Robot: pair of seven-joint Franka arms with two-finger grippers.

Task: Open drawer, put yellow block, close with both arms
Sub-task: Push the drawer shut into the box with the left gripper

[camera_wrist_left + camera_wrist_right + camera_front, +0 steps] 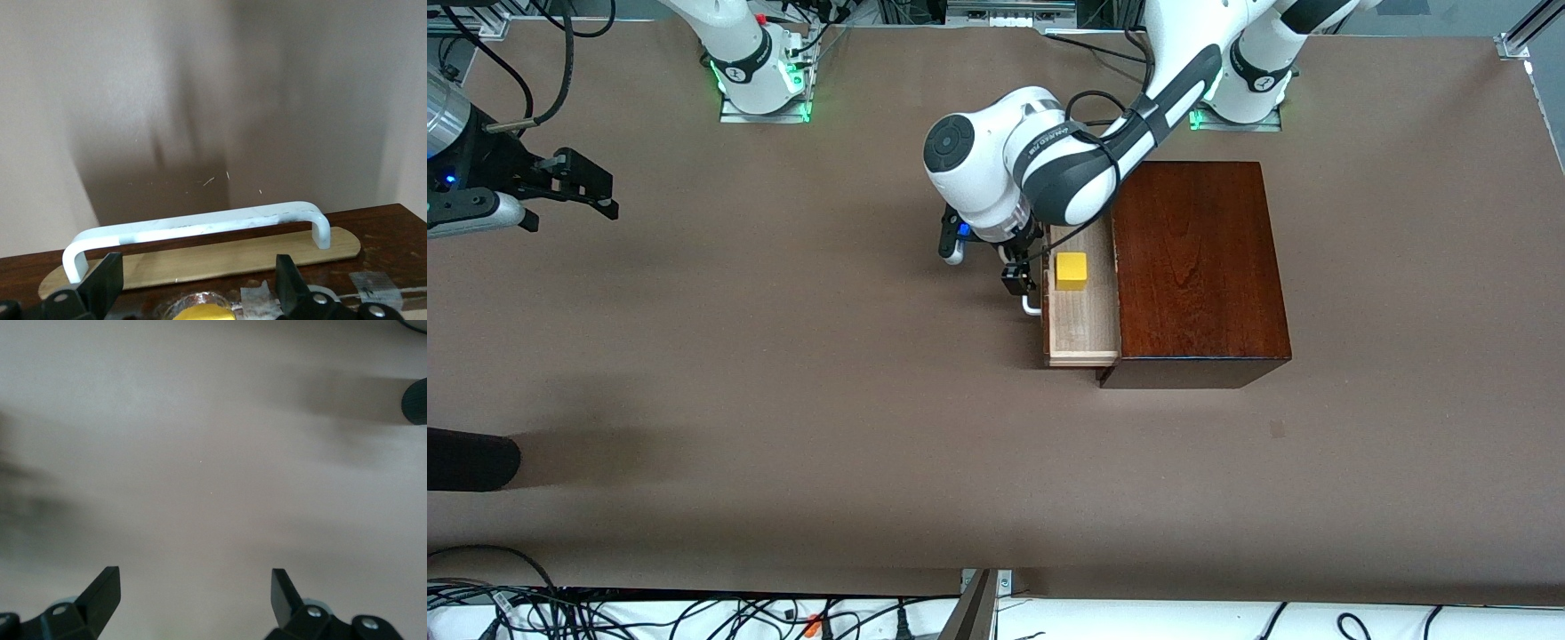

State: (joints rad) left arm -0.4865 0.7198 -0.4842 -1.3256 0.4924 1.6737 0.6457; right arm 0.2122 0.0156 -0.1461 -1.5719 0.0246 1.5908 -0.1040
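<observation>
In the front view, the drawer [1083, 307] is seen pulled out of the glossy mahogany box [1199, 267] at frame centre, its pale tray holding the small yellow block [1072, 270]. The left end effector [1016, 277] is poised at the white handle [1032, 307]; the right end effector [578, 188], at the upper left edge, is spread above the brown bench [783, 400].

In the left wrist view, the handle [200, 230] is framed between parted fingers [107, 283].

In the right wrist view, released fingers [103, 590] are shown over bare bench.
</observation>
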